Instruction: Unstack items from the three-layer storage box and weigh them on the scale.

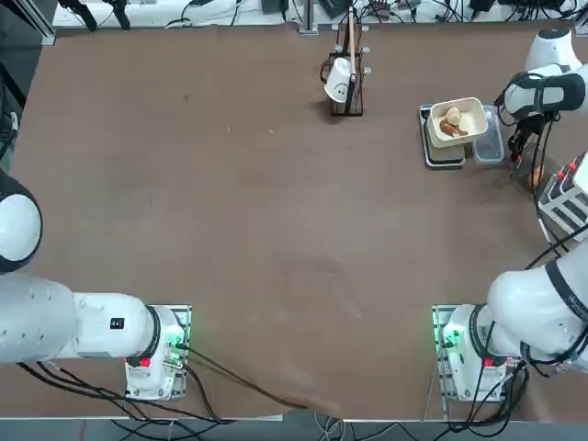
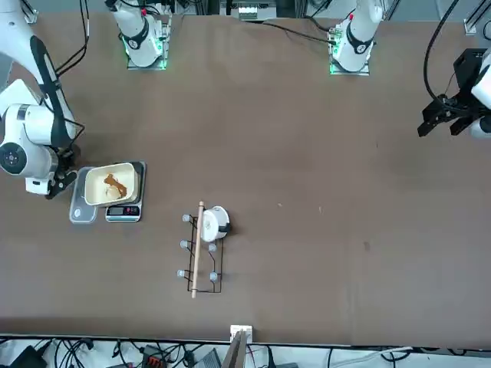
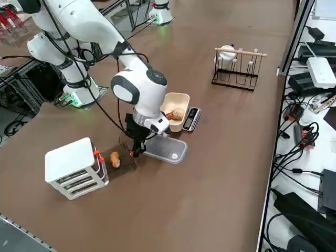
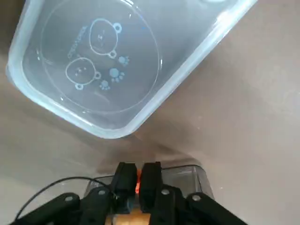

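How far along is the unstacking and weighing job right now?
Done: the cream tray holding food pieces sits on the scale. In hand: the right gripper, shut, hangs low by the clear container; whether it grips anything is unclear. Left: an orange piece beside the storage box is unweighed.

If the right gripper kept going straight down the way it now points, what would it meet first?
Probably the clear drawer just below the right gripper, whose shut fingers seem to pinch its wall. Depth is unclear; the clear plastic container lies farther on.
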Action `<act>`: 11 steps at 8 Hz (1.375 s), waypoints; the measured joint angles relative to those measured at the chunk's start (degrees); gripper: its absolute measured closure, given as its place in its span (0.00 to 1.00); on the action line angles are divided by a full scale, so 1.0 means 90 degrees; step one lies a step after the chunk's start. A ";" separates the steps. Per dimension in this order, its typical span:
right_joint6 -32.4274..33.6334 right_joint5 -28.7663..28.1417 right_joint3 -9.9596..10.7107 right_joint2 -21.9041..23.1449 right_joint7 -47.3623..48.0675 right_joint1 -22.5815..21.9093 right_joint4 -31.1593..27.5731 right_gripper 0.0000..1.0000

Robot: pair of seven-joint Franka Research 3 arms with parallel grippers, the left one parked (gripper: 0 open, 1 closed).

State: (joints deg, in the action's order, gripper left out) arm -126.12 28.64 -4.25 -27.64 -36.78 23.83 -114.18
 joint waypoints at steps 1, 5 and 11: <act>-0.0002 -0.0080 0.0021 -0.0019 -0.0001 0.0008 0.0037 0.91; 0.0379 -0.0470 -0.0042 -0.0046 0.0046 -0.0085 0.0458 0.36; 0.2554 -0.1679 0.0339 -0.0030 0.3021 0.0225 0.1505 0.06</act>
State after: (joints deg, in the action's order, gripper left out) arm -103.14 13.53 -1.19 -27.91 -9.59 25.85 -100.64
